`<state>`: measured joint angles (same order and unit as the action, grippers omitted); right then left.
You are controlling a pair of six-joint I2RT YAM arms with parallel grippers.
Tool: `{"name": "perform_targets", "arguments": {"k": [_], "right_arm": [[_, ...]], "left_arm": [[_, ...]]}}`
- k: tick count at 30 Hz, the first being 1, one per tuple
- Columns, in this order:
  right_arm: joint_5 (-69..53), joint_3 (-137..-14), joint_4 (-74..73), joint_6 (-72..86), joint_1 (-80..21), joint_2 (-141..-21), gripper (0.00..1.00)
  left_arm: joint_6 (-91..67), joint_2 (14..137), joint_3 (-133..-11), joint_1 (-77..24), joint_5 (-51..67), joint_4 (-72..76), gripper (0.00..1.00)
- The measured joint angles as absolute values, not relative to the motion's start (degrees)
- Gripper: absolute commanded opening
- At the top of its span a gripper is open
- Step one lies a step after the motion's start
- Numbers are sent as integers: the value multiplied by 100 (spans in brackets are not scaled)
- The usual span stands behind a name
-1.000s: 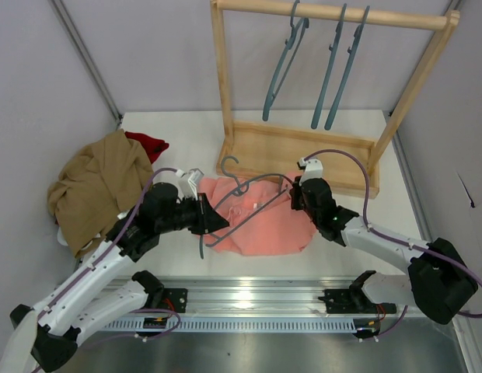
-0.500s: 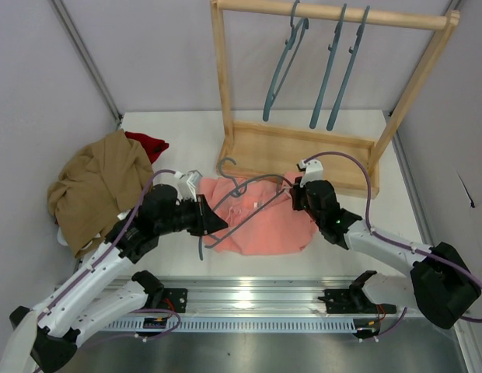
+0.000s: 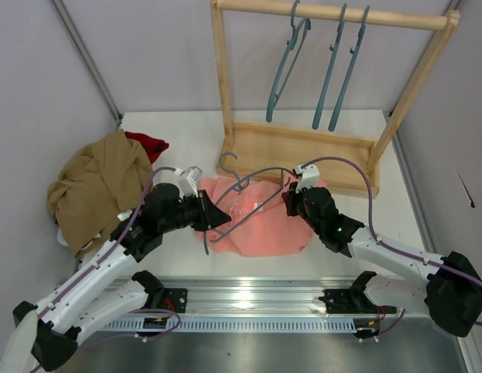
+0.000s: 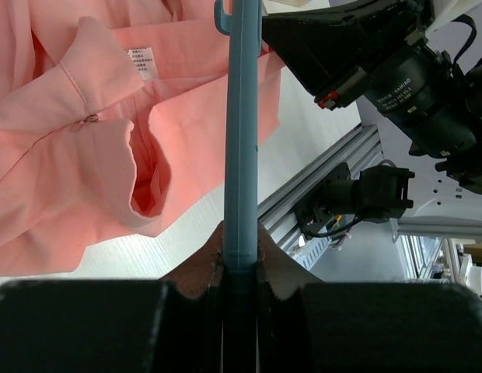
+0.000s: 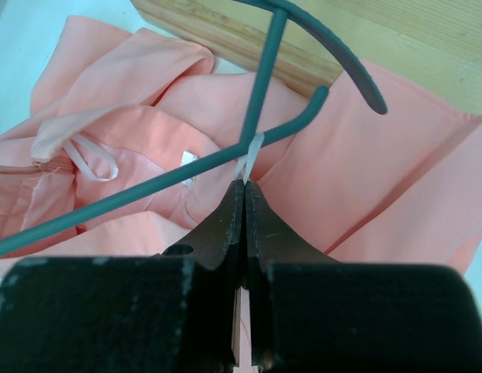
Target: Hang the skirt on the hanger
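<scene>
In the left wrist view, one straight teal bar of the hanger (image 4: 242,116) runs up out of the top edge, so the rest of its frame is cut off. The left gripper (image 4: 241,247) is clamped on that bar. From above, this grip is hidden under the wrist, and the right gripper (image 3: 291,197) likewise covers its own fingertips. The right wrist view shows its jaws pressed together on a thin white strap (image 5: 253,149) of the skirt (image 5: 381,163), right where the strap crosses the hanger's wire; how the strap joins the cloth is hard to make out. The skirt lies crumpled on the table (image 3: 186,132) between the two grippers, just in front of the wooden rack (image 3: 303,148). The hanger crosses over it, but whether the hanger rests on the cloth I cannot tell. A small white label (image 4: 142,64) shows inside a fold. The left arm reaches in low from the left, wrist turned toward the centre. The right arm stretches in low from the right, gripper pointing toward the rack base. Three more hangers (image 3: 330,70) hang on the rail. At the table's left lies a tan garment (image 3: 101,186), with a dark red one (image 3: 148,144) mostly hidden behind it.
</scene>
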<state>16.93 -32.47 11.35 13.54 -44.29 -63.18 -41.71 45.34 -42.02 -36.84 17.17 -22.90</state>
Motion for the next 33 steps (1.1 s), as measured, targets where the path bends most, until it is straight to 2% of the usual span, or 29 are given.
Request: {"name": "perform_targets", "arguments": {"k": [5, 6, 7, 8, 9, 10, 13, 17, 24, 33], "right_arm": [[1723, -3249, 1037, 1546, -4543, -6239, 0], [1734, -3251, 987, 1614, -4571, -6239, 3], [1754, -3273, 891, 1699, -4611, -6239, 9], [1769, -3312, 766, 1789, -4661, -6239, 24], [1778, -3371, 633, 1911, -4718, -6239, 31], [1767, -3450, 458, 2029, -4799, -6226, 50], [1776, -3625, -99, 2414, -5105, -6005, 68], [1848, -3695, -864, 2908, -5315, -5328, 72], [1962, -3837, -1881, 3780, -5583, -4093, 72], [2539, -4434, -2366, 4442, -5684, -3732, 72]], "left_arm": [[-4200, 4434, -3868, -3691, 1726, -1975, 2], [-4143, 4401, -3820, -3704, 1737, -1931, 2], [-4038, 4375, -3800, -3732, 1737, -1911, 1], [-3911, 4340, -3793, -3776, 1739, -1903, 1], [-3745, 4298, -3791, -3826, 1734, -1916, 1], [-3559, 4241, -3769, -3868, 1682, -1868, 1], [-3020, 3992, -3688, -3887, 1647, -1833, 0], [-2558, 3782, -3533, -3907, 1691, -1739, 0], [-1999, 3787, -3481, -4228, 1651, -1232, 0], [-1125, 4237, -3719, -5282, 1415, -1262, 0]]}}
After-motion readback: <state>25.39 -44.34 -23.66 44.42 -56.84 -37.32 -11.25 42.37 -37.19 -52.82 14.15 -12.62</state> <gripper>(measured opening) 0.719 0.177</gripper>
